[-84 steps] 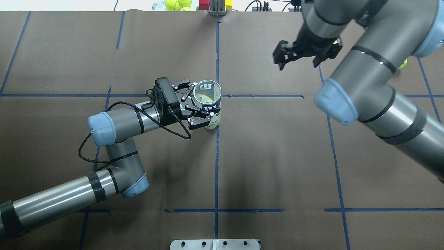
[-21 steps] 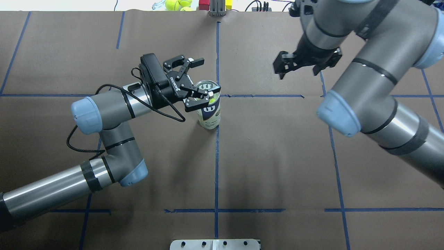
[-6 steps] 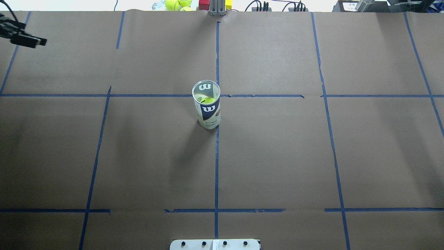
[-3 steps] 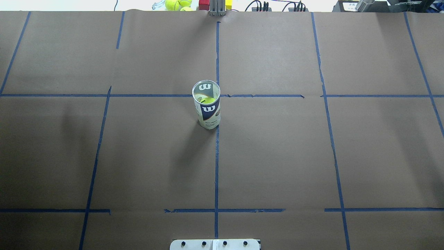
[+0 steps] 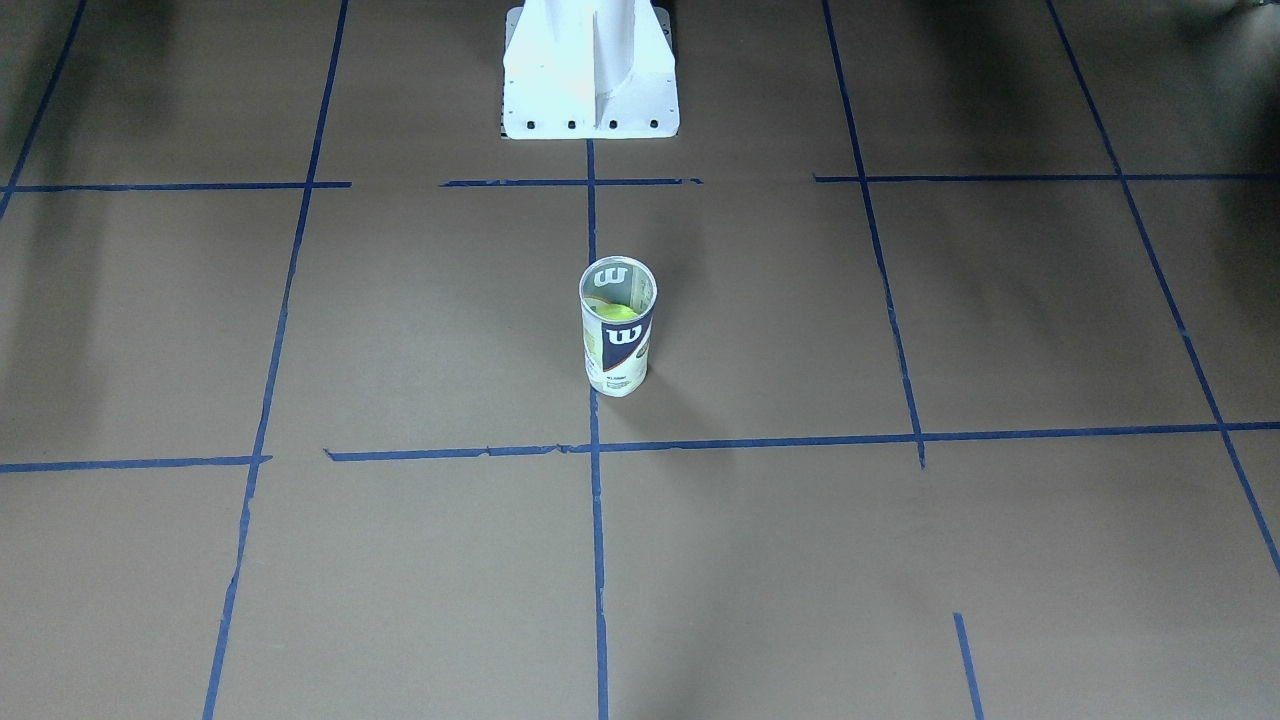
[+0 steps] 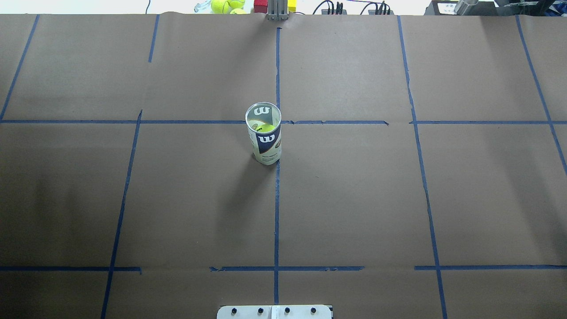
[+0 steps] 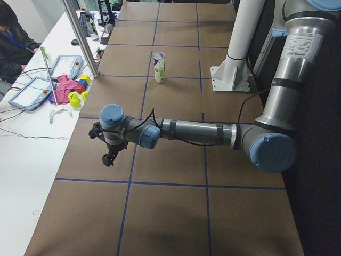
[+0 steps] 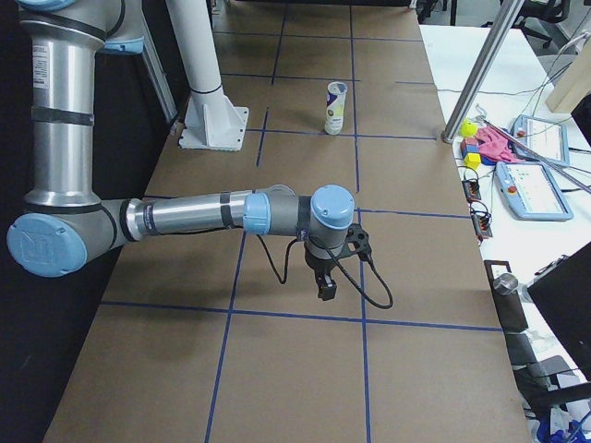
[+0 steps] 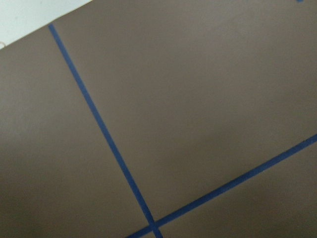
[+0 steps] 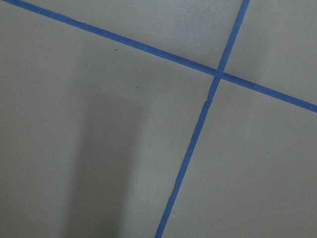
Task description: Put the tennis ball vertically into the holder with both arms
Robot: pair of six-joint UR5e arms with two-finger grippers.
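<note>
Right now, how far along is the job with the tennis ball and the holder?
Done: the tennis ball sits inside the holder, which stands upright on the table. In hand: nothing visible; the left gripper and the right gripper hang over the table far from the holder. Left: nothing that I can see.

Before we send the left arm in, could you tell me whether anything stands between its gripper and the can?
Nothing visible does. Only the taped table lies between the left gripper and the upright holder, with the tennis ball inside it.
</note>
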